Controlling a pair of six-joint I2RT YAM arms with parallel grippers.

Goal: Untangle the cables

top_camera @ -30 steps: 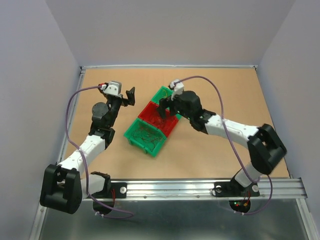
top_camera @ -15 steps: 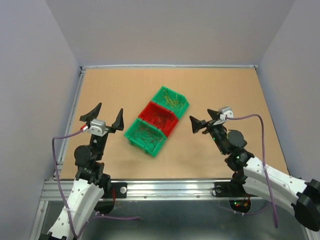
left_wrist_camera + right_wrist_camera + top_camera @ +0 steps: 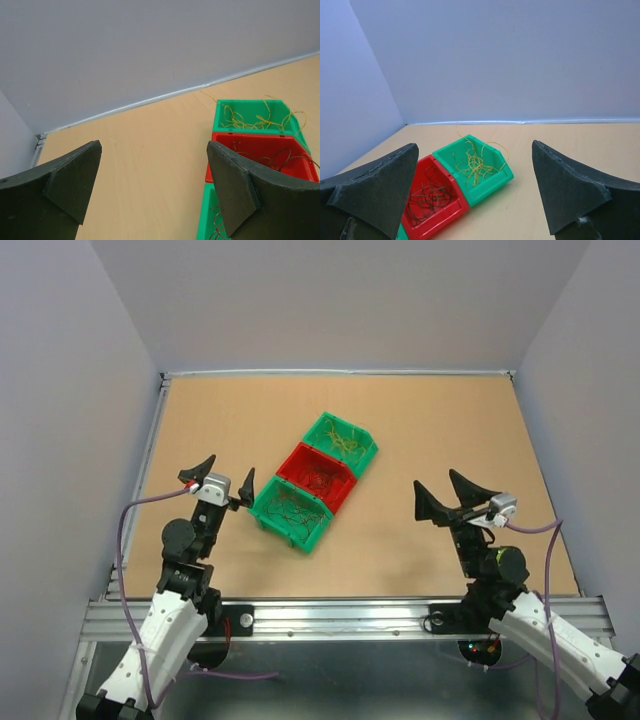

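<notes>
**Near edge.** A silver aluminium rail (image 3: 350, 612) carries both arm bases.

**Grippers.** The left gripper (image 3: 228, 472) hangs over the tan wooden tabletop (image 3: 430, 420), just beside the left end of the bins. Its two black fingers are spread wide and hold nothing. The right gripper (image 3: 442, 490) hangs well apart from the bins on their right, also spread wide and empty.

**Centre.** Three open plastic bins stand touching in a diagonal row, running from near left to far right.
- The nearest green plastic bin (image 3: 300, 533) contains loose thin brownish cables (image 3: 285, 505).
- The middle red plastic bin (image 3: 341, 496) contains a curly clump of thin dark cables (image 3: 320, 478).
- The farthest green plastic bin (image 3: 366, 458) contains thin yellow cables (image 3: 343, 443). In the right wrist view, some strands loop above its rim.

**Far.** Pale grey walls (image 3: 330, 300) enclose the tabletop.
</notes>
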